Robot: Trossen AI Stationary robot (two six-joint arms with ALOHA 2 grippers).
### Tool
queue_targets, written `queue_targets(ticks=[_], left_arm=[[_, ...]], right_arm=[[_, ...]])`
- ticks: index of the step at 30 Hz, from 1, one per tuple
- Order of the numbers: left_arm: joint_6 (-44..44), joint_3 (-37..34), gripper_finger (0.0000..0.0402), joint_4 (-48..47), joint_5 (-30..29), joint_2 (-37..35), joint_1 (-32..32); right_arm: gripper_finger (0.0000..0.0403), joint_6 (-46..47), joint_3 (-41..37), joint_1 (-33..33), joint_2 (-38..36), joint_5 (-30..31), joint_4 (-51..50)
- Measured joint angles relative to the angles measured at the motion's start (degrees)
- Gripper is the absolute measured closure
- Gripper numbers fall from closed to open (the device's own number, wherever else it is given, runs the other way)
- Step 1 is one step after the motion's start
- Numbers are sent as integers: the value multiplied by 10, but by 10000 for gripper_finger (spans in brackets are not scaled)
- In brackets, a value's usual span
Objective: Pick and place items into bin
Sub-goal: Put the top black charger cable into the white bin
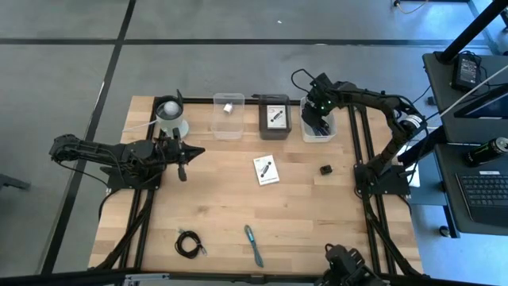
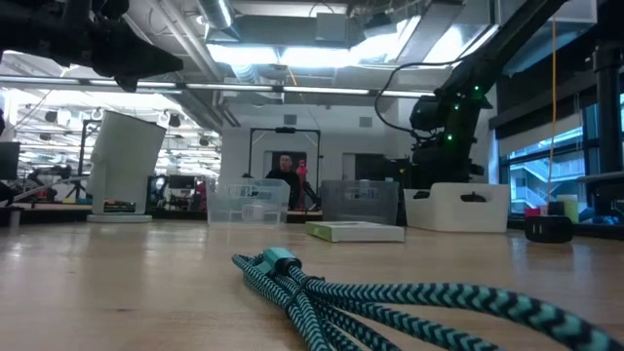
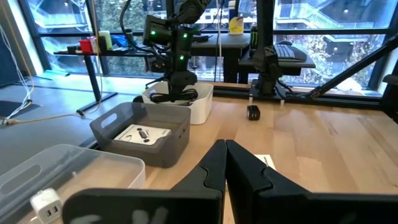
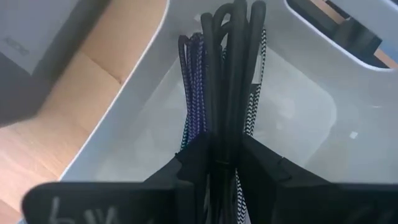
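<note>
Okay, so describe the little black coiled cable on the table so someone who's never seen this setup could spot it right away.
Start at the wooden table and go to its near edge, opposite the row of bins. The black coiled cable lies near the left corner, left of the teal braided cable. It is the only item wound into a small dark ring; its neighbour is teal and stretched out.

No legible text, brand, number or sign is presented in any view. Dark printing is seen on the white card [image 1: 267,170] lying near the centre of the tabletop [image 1: 222,214], and on the card [image 3: 143,134] inside the grey bin [image 3: 142,132] at the far edge, but no characters can be resolved. Faint markings are visible on the pale surface [image 4: 25,31] beside the white bin [image 4: 292,118]; these are not readable.
</note>
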Motion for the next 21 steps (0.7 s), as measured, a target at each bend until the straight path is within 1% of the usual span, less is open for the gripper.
queue_targets(ticks=[8,18,21], left_arm=[[0,0,399,0,0,0,0],[0,0,399,-2,0,0,0],[0,0,398,-2,0,0,0]], right_arm=[[319,29,0,-5,0,0,5],[318,31,0,-18,-27,0,-5],[312,31,0,-18,-33,0,-6]])
